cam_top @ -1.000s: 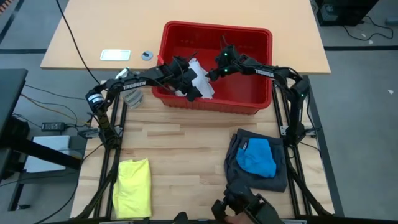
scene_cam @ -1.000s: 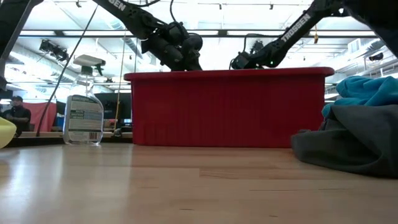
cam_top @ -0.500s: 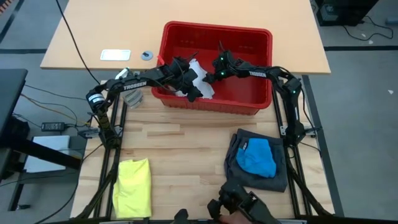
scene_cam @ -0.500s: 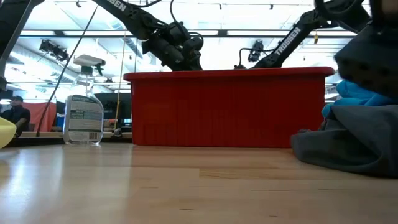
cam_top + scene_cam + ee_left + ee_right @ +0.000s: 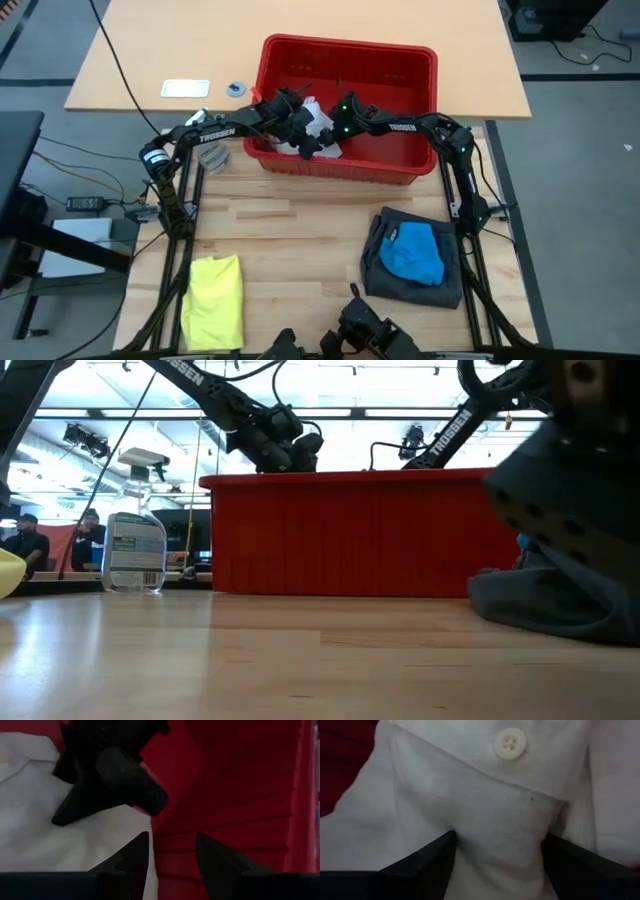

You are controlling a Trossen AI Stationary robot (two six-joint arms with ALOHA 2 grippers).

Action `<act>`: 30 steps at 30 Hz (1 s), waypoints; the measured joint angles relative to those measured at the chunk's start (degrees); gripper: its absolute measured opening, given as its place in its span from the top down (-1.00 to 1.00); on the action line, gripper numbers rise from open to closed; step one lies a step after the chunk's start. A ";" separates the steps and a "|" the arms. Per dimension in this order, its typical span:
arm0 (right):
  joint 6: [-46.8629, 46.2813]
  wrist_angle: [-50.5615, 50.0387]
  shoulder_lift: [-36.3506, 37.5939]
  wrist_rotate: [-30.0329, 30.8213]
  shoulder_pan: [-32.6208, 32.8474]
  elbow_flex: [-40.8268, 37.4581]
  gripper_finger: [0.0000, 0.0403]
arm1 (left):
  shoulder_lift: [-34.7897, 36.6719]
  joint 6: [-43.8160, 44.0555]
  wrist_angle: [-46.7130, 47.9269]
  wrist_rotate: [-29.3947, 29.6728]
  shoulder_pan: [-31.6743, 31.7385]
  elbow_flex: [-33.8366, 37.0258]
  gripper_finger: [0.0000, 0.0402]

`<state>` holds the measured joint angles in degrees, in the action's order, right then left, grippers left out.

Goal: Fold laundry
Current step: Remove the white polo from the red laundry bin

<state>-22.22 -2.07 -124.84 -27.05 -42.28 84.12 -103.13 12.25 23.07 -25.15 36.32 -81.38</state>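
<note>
From above, a white garment (image 5: 318,128) is seen in the red basket (image 5: 400,160), at its left front. The left gripper (image 5: 300,135) and right gripper (image 5: 335,118) are met over it from either side. A yellow shirt (image 5: 213,300) is laid at the table's near left; a blue piece (image 5: 412,252) is laid on grey shorts (image 5: 385,285) at the near right.

At table level, a spray bottle (image 5: 135,540) is seen left of the basket.

In the left wrist view, the left gripper (image 5: 170,855) is shown parted, with nothing between its fingers, beside the white cloth.

In the right wrist view, the right gripper (image 5: 497,855) is shown spread wide, pressed against the buttoned cloth and not clenched.
</note>
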 joint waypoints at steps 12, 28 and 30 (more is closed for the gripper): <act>-9.39 13.98 -0.03 -16.77 -3.23 0.00 0.86 | 4.80 1.64 -0.55 -0.52 1.94 -0.15 0.18; -18.78 25.58 23.39 -16.50 -8.30 0.00 0.86 | 14.36 -3.63 -2.62 -3.24 -1.44 -0.31 0.18; -18.20 25.60 27.45 -17.43 -8.49 0.00 0.86 | 13.32 -3.63 -3.14 -4.32 -3.48 -0.37 0.18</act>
<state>-40.42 23.53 -97.38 -44.48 -50.76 84.12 -89.81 8.62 19.93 -29.46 32.84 -81.76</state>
